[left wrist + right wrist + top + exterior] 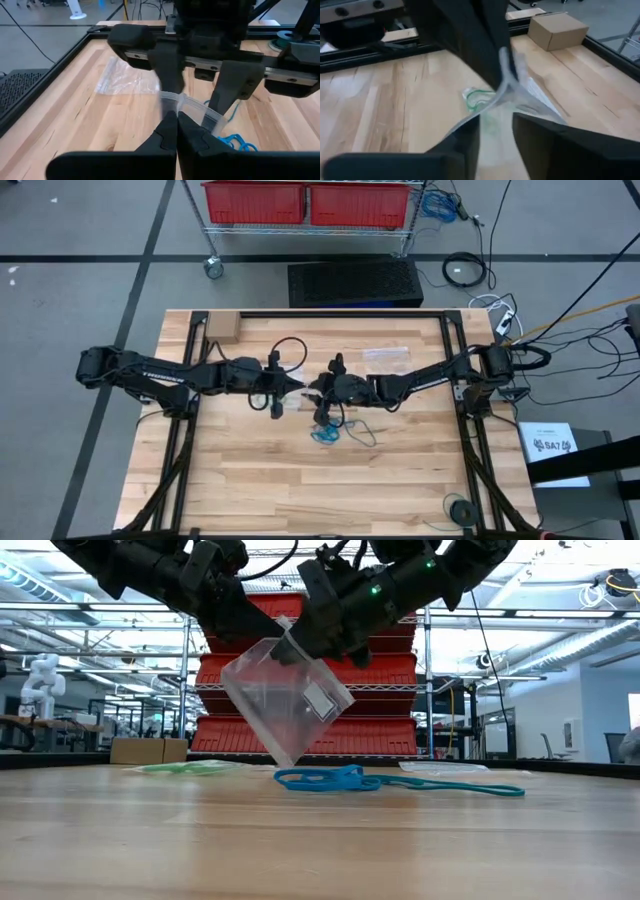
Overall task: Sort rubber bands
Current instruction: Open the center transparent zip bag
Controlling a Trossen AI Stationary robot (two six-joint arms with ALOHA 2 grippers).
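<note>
A clear plastic bag [285, 705] hangs tilted above the table's middle, between both grippers. My left gripper [176, 127] is shut on its top edge. My right gripper [495, 135] faces it from the table's right, open, with a finger on each side of that edge. Bright blue rubber bands [320, 778] lie heaped on the wood below the bag, and a teal band [470, 787] lies to their right. A green band [477, 97] lies on the table beyond the bag. In the high view the grippers meet at the centre [308, 390], above the blue bands [325, 435]. My left gripper pinches the bag's ribbed top edge [181, 104] between its two fingertips, coming from the table's left and slanting a little down. The bag hangs below, clear of the table, with one bottom corner [288, 762] lowest. My right gripper's fingers [169, 75] stand on either side of the same top edge [506, 75], and the film lies against one finger [467, 135]. Whether a finger is inside the bag's mouth, I cannot tell.
Another clear bag [385, 355] lies flat at the far right of the table. A cardboard box [220, 328] sits at the far left corner, with a black cable loop [290, 345] near it. A tape roll [460, 508] is at the near right. Black frame rails [185, 380] border the table.
</note>
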